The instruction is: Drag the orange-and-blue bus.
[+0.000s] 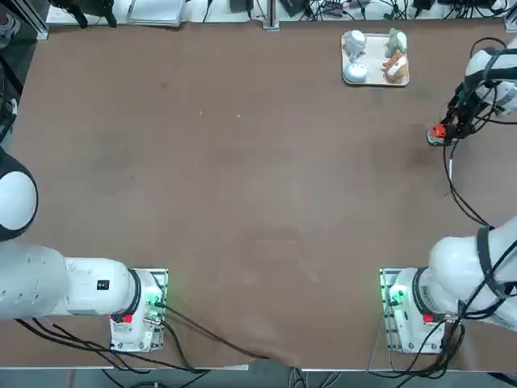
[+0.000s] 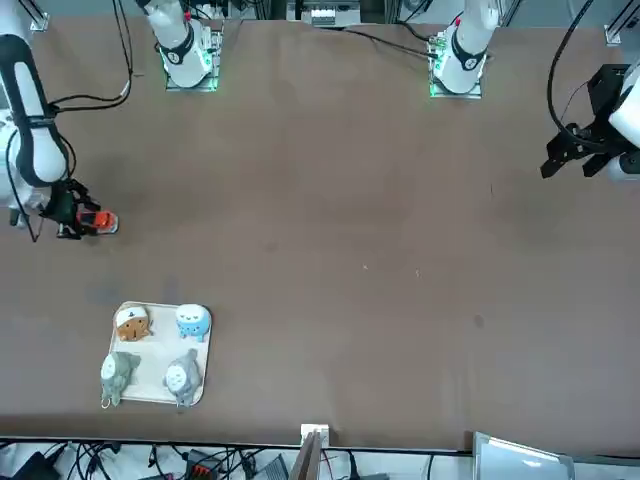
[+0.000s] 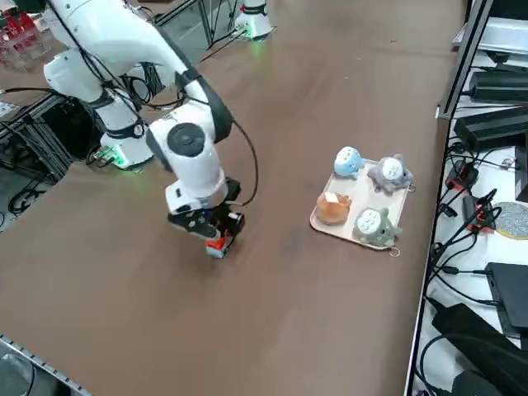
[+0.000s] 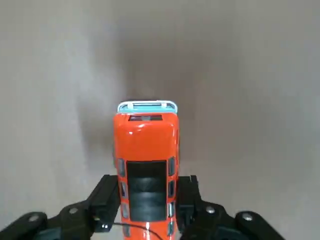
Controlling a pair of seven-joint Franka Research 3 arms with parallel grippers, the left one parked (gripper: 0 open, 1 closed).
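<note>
Can find the orange-and-blue bus toward the robot's right side of the surface, well out from the arm bases. Shows a glossy orange body, a dark panel along the roof, small windows down both sides and a light-blue bumper at one end (rather neat, with white trim). Has that blue end clear of the fingers, which press against both long sides of the body. Makes for a closed grip by the right gripper, clenched on the bus. Can't tell from these views whether wheels touch the surface or hang just above. Reaches in from the robot's right, the white right arm, with black cables looping alongside.

Beyond the bus and to the left of it, as the robot looks, comes a cream tray, apart from the gripper. Carries four figurines: in the nearer row, a pale-blue one at left and a tan one with a white top at right; in the farther row, a grey one at left and a green one at right.
</note>
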